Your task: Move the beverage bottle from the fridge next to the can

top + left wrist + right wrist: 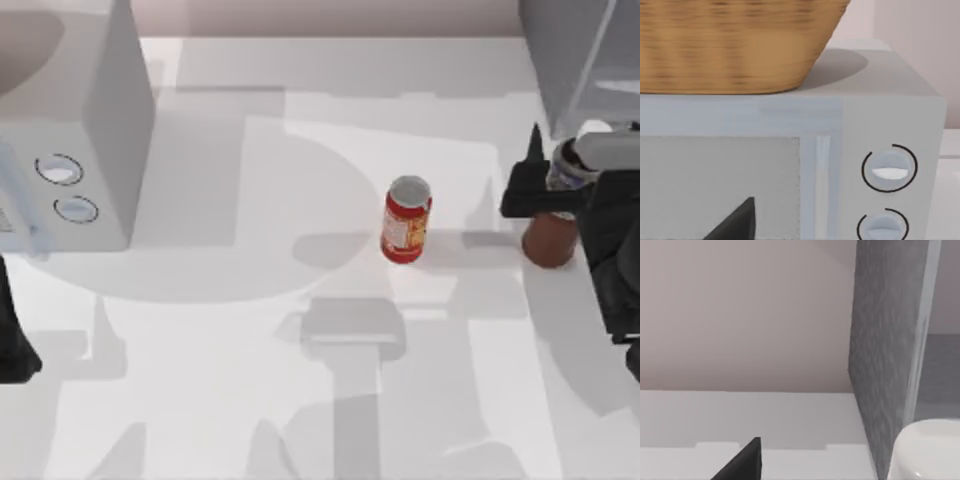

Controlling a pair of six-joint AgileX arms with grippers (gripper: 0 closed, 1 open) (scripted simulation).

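Note:
The beverage bottle (pixel 553 238), brown with a grey-blue label band, stands upright at the right side of the table, in front of the fridge (pixel 570 60). My right gripper (pixel 545 190) is open beside its upper part. The bottle's white cap (pixel 930 452) shows in the right wrist view beside the grey fridge wall (pixel 890 340). The red can (pixel 405 222) stands upright near the table's middle, well to the left of the bottle. My left gripper (pixel 15 345) is parked at the table's left edge, open and holding nothing.
A white box with two round dials (pixel 70 150) stands at the back left, and the left wrist view shows its dials (pixel 889 167) and a wicker basket (pixel 735 45) on top of it. Bare table lies between the can and the bottle.

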